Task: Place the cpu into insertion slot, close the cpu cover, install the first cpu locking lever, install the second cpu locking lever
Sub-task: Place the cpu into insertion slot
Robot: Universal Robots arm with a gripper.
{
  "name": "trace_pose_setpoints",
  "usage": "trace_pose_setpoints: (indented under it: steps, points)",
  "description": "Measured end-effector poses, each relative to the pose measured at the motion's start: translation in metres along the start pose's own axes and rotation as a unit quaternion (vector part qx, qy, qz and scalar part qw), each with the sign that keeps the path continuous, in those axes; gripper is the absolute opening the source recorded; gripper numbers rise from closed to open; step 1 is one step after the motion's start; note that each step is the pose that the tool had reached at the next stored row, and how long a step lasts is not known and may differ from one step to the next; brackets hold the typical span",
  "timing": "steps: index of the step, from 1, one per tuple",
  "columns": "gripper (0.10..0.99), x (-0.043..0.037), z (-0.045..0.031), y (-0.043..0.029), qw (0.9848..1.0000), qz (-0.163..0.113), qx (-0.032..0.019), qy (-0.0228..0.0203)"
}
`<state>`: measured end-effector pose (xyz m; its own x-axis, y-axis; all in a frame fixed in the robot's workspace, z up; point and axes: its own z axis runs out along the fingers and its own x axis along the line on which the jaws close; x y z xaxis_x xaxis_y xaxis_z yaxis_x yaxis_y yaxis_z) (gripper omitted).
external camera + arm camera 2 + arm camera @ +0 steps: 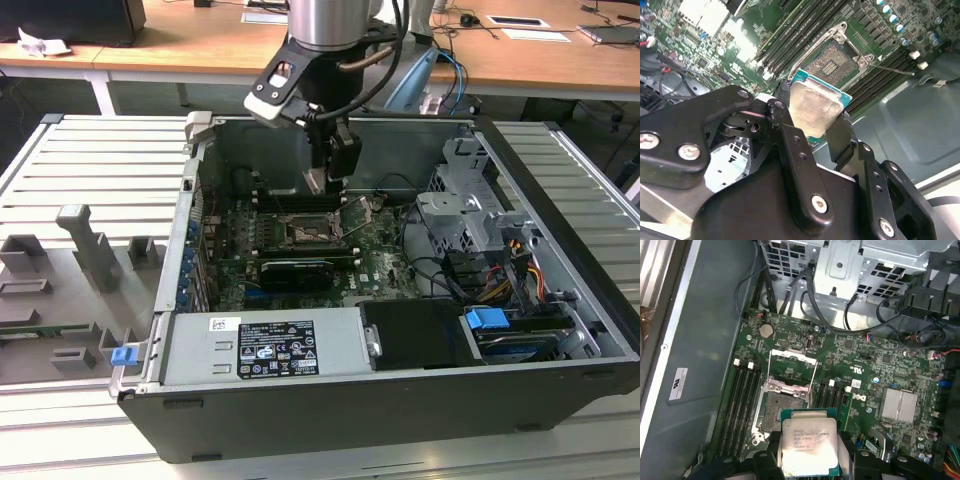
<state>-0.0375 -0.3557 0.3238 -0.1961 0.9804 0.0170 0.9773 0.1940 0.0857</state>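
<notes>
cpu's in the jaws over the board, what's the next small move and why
Probably shift the gripper sideways until the cpu sits squarely over the insertion slot, before lowering. In the first wrist view the chip, clamped in the jaws, overlaps only part of the open socket, and the cpu cover stands raised, so nothing seems to block it.

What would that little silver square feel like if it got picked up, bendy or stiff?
Probably stiff: the cpu looks flat though the gripper pinches just two edges. It is thin and small, so likely light. Its smooth metal face looks slippery, so a loose grip might drop it.
</notes>
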Motion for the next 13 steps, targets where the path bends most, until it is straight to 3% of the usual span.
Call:
trace_pose_setpoints:
  steps: [6, 13]
  points:
    - [0.529, -0.0001, 0.0083, -0.0007, 0.9985, 0.055, 0.0001, -0.0070]
    - [0.529, 0.0013, 0.0236, -0.0053, 0.9984, 0.057, 0.0003, -0.0075]
